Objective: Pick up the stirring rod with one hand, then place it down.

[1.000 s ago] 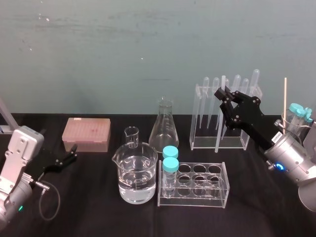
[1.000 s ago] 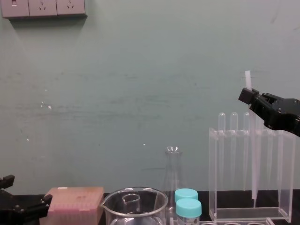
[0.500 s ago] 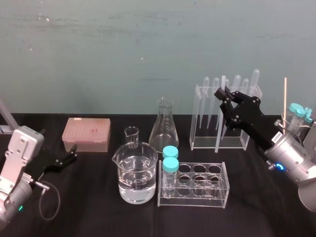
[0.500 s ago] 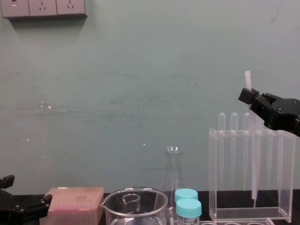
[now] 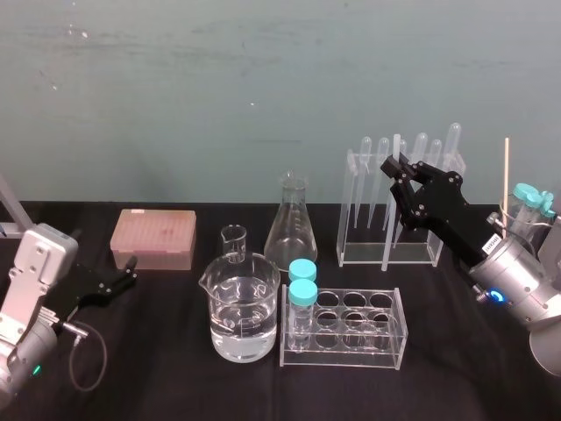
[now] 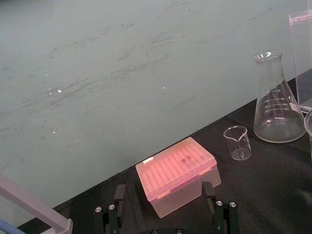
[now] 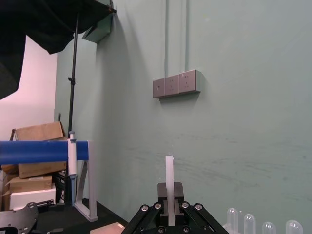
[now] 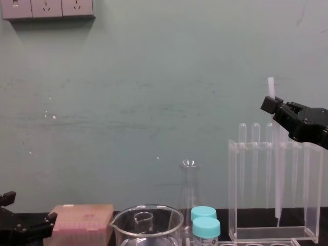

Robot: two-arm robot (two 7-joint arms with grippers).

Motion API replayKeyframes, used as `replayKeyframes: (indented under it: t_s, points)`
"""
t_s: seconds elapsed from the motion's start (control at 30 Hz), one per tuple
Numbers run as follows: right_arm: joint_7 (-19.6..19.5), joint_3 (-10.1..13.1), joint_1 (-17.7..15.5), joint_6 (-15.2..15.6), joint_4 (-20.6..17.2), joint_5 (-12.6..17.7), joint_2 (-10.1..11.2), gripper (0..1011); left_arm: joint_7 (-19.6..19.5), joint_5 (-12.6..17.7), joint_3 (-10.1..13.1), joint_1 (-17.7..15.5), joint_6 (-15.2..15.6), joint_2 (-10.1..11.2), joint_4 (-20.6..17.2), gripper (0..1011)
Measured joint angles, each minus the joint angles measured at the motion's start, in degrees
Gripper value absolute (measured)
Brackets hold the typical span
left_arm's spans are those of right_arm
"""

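The stirring rod (image 8: 277, 179) is a thin translucent-white stick standing almost upright, with my right gripper (image 8: 270, 102) shut on it near its top end. Its lower tip hangs a little above the base of the clear rack (image 8: 233, 195), in line with the bulb-topped pipettes (image 5: 421, 149). From the head view the right gripper (image 5: 396, 168) is at the rack's top, the rod (image 5: 396, 147) poking up above it. The right wrist view has the rod (image 7: 169, 168) rising between the shut fingers of the right gripper (image 7: 169, 207). My left gripper (image 5: 123, 279) is parked open at the far left.
A beaker of water (image 5: 244, 316), a small beaker (image 5: 233, 241) and a conical flask (image 5: 292, 230) stand mid-table. A tube rack (image 5: 344, 329) holds two blue-capped tubes (image 5: 302, 285). A pink tip box (image 5: 153, 239) lies near the left gripper. A wooden stick (image 5: 506, 175) stands far right.
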Motion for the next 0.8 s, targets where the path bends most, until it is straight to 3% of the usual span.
replayKeyframes:
  t_s: [0.8]
  points:
    - [0.0, 0.0, 0.0, 0.0, 0.0, 0.0, 0.0, 64, 0.0, 0.0, 0.0, 0.0, 0.0, 0.0, 0.0, 1000]
